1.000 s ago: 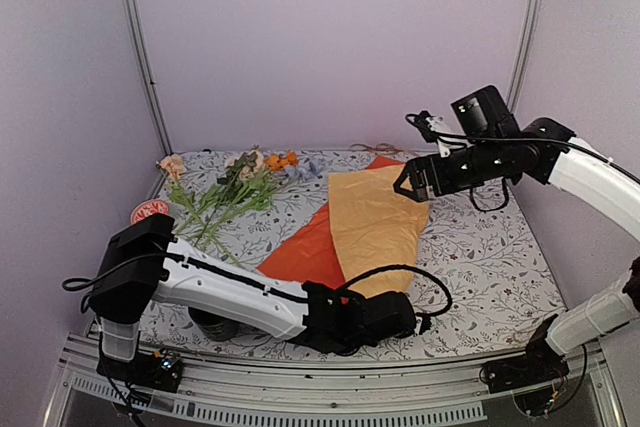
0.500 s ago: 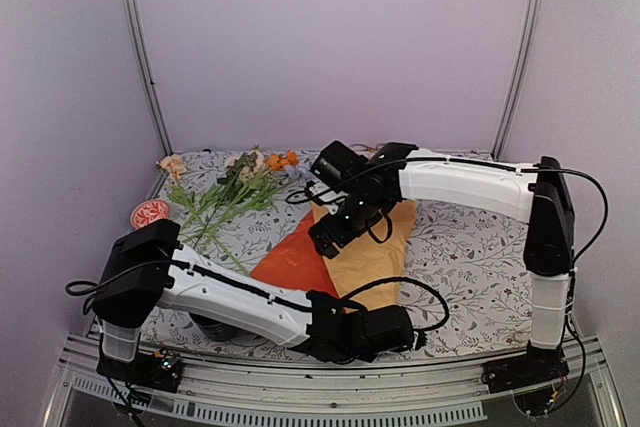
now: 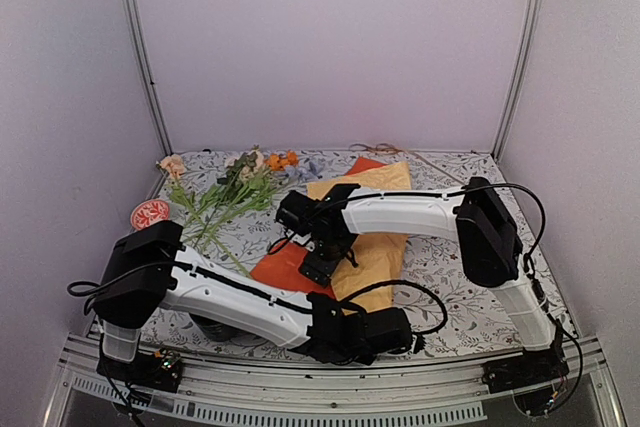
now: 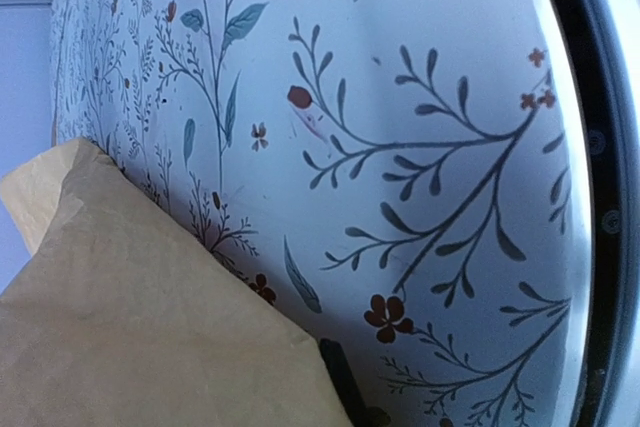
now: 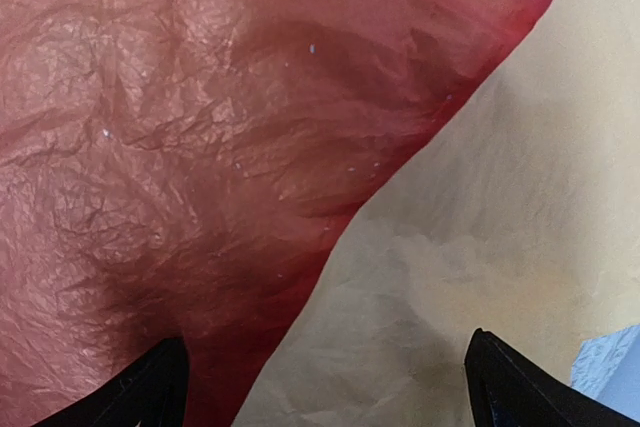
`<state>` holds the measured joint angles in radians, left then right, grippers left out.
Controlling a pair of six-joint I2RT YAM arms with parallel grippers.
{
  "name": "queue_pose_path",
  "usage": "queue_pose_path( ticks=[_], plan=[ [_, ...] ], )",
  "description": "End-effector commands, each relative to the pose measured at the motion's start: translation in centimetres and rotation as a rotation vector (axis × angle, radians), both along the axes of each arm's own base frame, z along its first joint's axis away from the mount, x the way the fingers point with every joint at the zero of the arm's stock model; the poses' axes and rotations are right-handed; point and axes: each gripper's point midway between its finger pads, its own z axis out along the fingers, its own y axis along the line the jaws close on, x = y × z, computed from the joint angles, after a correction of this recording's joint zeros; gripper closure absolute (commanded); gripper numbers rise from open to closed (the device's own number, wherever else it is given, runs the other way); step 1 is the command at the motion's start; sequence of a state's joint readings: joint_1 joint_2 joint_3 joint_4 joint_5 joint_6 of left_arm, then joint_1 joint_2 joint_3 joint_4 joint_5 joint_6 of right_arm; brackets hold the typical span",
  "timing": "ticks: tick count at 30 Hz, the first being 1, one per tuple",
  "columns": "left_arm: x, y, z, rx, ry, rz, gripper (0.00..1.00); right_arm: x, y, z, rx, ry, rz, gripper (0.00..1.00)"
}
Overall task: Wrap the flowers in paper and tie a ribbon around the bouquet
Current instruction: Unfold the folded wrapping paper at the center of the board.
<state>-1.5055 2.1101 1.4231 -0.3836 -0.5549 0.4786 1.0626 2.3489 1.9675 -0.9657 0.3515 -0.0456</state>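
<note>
**Right gripper spread over the paper, left gripper closed at the near edge**

A red dish (image 3: 150, 212) sits at the table's (image 3: 470, 257) left edge. Just right of it the flowers (image 3: 232, 195) lie loose in the far left corner. Their heads point toward the far edge and their stems slant toward the near left. They are off the paper and unwrapped.

The paper (image 3: 375, 232) lies mid-table, running from the far edge toward the near edge. Most of it is mustard side up, with its orange-red side showing on the left. The right arm stretches across from the right edge, and the right gripper (image 3: 318, 267) hangs over the sheet just where red meets yellow. In the right wrist view its two fingertips (image 5: 160, 387) stand wide apart at the bottom corners, holding nothing, with the crinkled sheet below (whether they touch it cannot be told).

The left arm lies along the near edge, and the left gripper (image 3: 405, 330) sits at the paper's near end with its jaws closed. The left wrist view shows a mustard corner of the sheet close by on the leafy cloth (image 4: 420, 147), with one dark fingertip (image 4: 340, 387) beside it. Whether any paper is pinched there cannot be told.
</note>
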Motion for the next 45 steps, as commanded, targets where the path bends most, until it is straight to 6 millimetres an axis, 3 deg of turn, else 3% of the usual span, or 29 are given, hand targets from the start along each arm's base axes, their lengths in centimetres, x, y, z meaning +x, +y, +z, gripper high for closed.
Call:
queue_pose_path(
  ticks=[1,4,9,12,14,15,16,17,18,20,22,25,26,29,31,34,37,39,43,45],
  plan=[
    [-0.8,-0.1,0.0,-0.016,0.024,-0.03,1.0,1.8,-3.1,0.2,-0.215,-0.186,-0.046,0.0],
    [-0.7,-0.1,0.1,-0.024,0.023,-0.028,1.0,2.0,-3.2,1.3,-0.249,-0.269,-0.048,0.07],
    [-0.6,-0.1,0.2,-0.032,0.02,-0.02,1.0,2.6,-3.7,3.0,-0.329,-0.417,-0.049,0.33],
    [-0.5,-0.2,0.3,-0.031,0.019,-0.017,1.0,3.0,-3.9,4.1,-0.334,-0.459,-0.062,0.58],
    [-0.6,-0.2,0.4,-0.031,0.023,-0.013,1.0,3.3,-4.0,5.2,-0.313,-0.489,-0.086,0.81],
    [-0.6,-0.1,0.4,-0.028,0.026,-0.01,1.0,3.4,-4.0,5.3,-0.301,-0.506,-0.103,0.86],
    [-0.6,0.0,0.5,-0.026,0.033,-0.004,0.99,3.6,-3.9,7.1,-0.259,-0.531,-0.121,0.94],
    [-0.7,-0.1,1.0,-0.031,0.042,0.009,0.89,3.8,-3.9,7.9,-0.231,-0.548,-0.137,0.99],
    [-0.7,-0.3,2.2,-0.06,0.058,0.021,0.71,4.0,-3.9,9.2,-0.191,-0.571,-0.161,1.0],
    [-0.7,-0.4,4.0,-0.118,0.084,0.038,0.49,4.1,-4.1,11.1,-0.092,-0.579,-0.216,1.0],
    [-0.6,-0.2,6.6,-0.189,0.103,0.045,0.35,4.2,-4.1,13.3,0.069,-0.562,-0.269,1.0],
    [-0.9,1.0,7.1,-0.186,0.13,0.058,0.28,3.9,-4.1,16.8,0.355,-0.483,-0.319,1.0],
    [-1.1,1.5,7.1,-0.177,0.149,0.058,0.26,3.5,-3.1,18.4,0.506,-0.432,-0.306,1.0],
    [-2.1,2.5,7.7,-0.183,0.222,0.048,0.25,1.5,-2.7,23.1,0.837,-0.349,-0.232,1.0],
    [-2.3,3.0,8.9,-0.228,0.286,0.042,0.26,0.2,-3.9,26.6,1.049,-0.315,-0.177,1.0],
    [-1.3,3.9,11.4,-0.319,0.347,0.07,0.26,-0.9,-7.7,29.1,1.265,-0.294,-0.146,1.0],
    [0.2,4.9,12.8,-0.387,0.372,0.1,0.26,0.7,-13.7,26.5,1.272,-0.313,-0.392,1.0],
    [2.3,5.9,12.6,-0.405,0.372,0.168,0.26,1.3,-16.9,23.3,1.217,-0.316,-0.579,1.0],
    [5.8,7.7,11.0,-0.379,0.331,0.305,0.26,0.7,-20.7,15.9,1.154,-0.221,-0.83,1.0],
    [6.4,8.2,10.3,-0.365,0.339,0.332,0.25,0.4,-23.0,12.7,1.14,-0.172,-0.957,0.98]
  ],
)
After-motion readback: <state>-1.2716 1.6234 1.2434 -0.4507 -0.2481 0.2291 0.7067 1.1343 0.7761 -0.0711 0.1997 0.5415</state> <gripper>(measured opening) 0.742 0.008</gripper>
